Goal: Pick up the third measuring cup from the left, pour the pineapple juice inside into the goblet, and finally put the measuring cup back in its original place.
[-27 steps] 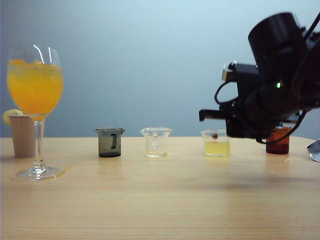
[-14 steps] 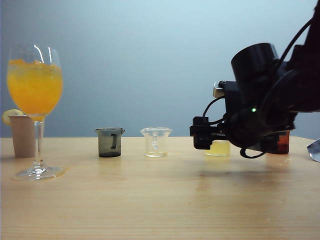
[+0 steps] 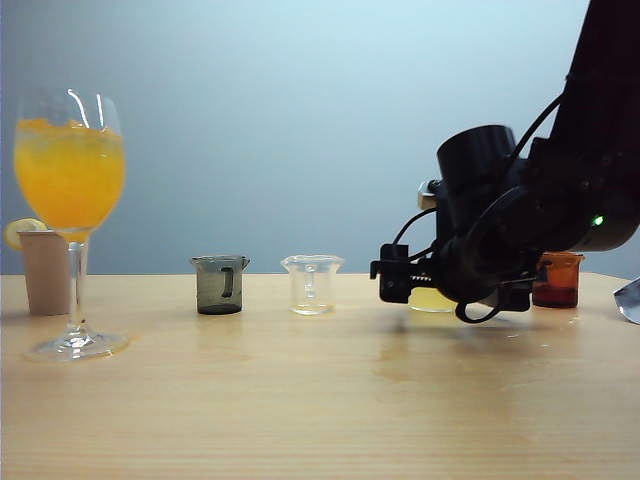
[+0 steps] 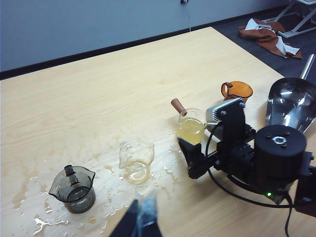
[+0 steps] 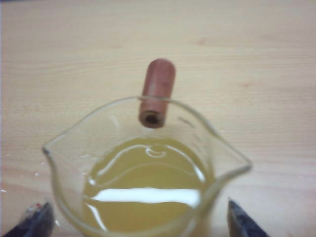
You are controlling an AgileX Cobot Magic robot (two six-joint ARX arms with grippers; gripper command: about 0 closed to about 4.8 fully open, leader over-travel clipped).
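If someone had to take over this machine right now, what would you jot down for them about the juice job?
Right gripper: open, fingers either side of the third measuring cup, not closed on it yet.
Left gripper: parked near the table's front edge; it is shut.
The cup stands on the table in the row, pineapple juice inside, between the clear flared cup and the amber cup.
Goblet: far left, already holding orange drink.
Done: approach to the cup.
Left: grip, lift, pour into the goblet, return the cup to its place.
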